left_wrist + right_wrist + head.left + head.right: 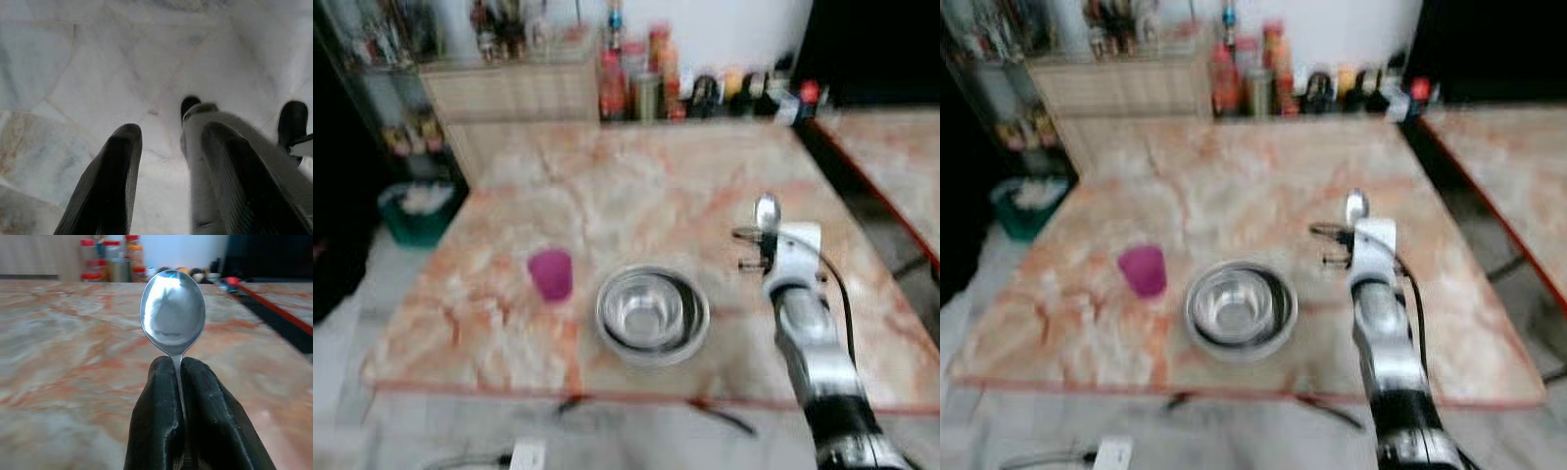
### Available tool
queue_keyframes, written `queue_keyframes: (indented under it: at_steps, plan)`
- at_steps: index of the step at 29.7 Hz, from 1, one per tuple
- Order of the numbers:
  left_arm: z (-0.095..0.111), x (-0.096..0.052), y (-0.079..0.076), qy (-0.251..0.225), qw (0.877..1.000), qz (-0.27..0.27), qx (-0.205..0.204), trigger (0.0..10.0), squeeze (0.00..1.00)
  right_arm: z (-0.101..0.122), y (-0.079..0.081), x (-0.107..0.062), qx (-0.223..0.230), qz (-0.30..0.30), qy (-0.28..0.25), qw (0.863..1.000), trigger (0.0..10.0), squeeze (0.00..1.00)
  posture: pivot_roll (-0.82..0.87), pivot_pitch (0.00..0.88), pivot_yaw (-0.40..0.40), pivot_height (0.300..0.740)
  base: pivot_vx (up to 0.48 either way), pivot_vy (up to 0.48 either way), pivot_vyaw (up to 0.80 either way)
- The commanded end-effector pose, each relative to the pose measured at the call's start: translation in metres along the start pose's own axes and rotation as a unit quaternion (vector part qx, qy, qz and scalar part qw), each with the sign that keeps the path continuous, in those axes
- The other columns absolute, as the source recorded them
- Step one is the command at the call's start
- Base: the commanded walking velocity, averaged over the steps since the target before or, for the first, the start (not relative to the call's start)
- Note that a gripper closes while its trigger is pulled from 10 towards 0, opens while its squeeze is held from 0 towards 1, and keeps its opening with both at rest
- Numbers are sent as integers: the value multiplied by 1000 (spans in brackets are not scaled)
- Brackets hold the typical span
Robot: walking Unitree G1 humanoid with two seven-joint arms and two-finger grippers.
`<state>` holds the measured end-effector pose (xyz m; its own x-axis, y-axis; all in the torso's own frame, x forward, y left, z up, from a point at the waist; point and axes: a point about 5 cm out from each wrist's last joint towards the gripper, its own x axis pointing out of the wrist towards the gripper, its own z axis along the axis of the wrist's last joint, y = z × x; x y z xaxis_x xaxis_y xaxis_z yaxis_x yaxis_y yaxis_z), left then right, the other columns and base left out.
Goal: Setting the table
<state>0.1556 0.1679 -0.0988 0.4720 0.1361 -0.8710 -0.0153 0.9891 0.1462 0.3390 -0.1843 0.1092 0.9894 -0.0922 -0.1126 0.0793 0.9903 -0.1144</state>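
A silver spoon (172, 312) is pinched by its handle in my right gripper (178, 377), whose two black fingers are shut on it. The spoon's bowl (766, 210) stands up over the marble table (626, 186), right of a steel bowl (652, 313). A magenta cup (551, 273) sits left of the steel bowl. My left gripper (166, 147) hangs over the pale tiled floor with its fingers apart and nothing between them.
Bottles and jars (651, 78) line the far edge of the table against the wall. A second marble table (891, 157) stands to the right, across a dark gap. A green bin (419, 211) sits on the floor at the left.
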Motion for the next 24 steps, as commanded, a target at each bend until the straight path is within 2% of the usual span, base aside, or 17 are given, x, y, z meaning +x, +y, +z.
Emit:
queue_keyframes:
  at_steps: [1, 7, 11, 24]
  plan:
    - [-6, 0, 4, 12, 1000, 6, -2, 10000, 0, 3, 8, 1, -1, 14, 0, 1000, 10000, 0, 19, 0, 34, 740, 0, 0, 0]
    - [-6, 0, 4, 12, 1000, 6, -1, 10000, 0, -8, 16, 1, -3, 34, 42, 999, 10000, 0, 19, 0, 34, 740, 0, 0, 0]
    - [-6, 0, 3, 12, 1000, 5, -3, 10000, 0, -24, 18, 0, 15, 30, 90, 995, 10000, 0, 19, 0, 31, 740, 0, 0, 0]
    - [-7, 0, 3, 13, 1000, 4, -3, 10000, 0, -37, 13, 0, 25, 23, 131, 991, 10000, 0, 18, 0, 31, 740, 0, 0, 0]
